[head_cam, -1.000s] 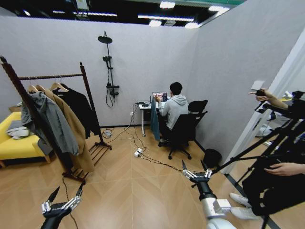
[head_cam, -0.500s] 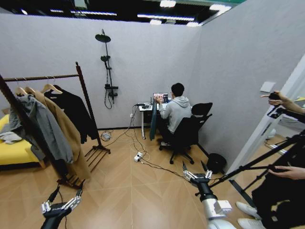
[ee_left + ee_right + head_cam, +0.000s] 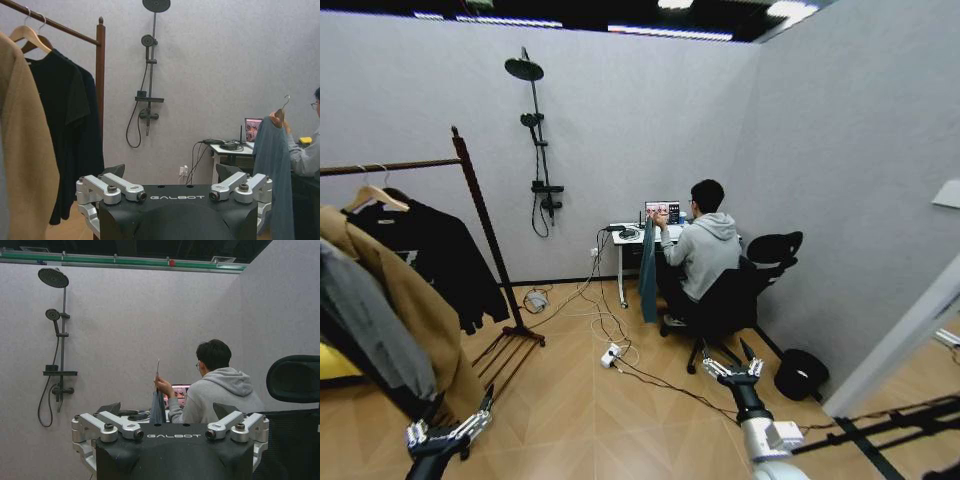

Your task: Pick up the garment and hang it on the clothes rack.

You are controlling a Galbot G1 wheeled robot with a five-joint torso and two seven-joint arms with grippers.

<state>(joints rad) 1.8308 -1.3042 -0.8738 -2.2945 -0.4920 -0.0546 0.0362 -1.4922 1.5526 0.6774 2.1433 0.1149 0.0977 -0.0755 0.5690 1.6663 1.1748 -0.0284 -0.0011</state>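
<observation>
Head view: the left gripper [image 3: 452, 424] hangs low at the robot's left with fingers spread and nothing between them, above the wooden floor [image 3: 580, 410]. The right gripper [image 3: 729, 360] sits low at the right, its fingers likewise apart and empty, pointing toward a seated person at a small desk [image 3: 638, 236] against the back wall. That person's hand [image 3: 161, 385] holds up the garment [image 3: 647, 269] on a hanger, and the teal cloth hangs down just beside the desk, clear of both grippers. The rack [image 3: 480, 237] stands well apart from it at the left, its bar carrying a black jacket [image 3: 438, 260] and a tan coat [image 3: 400, 315] on hangers, with a grey coat [image 3: 365, 335] nearest the camera. A shower fixture [image 3: 534, 140] is mounted on the wall between rack and desk.
</observation>
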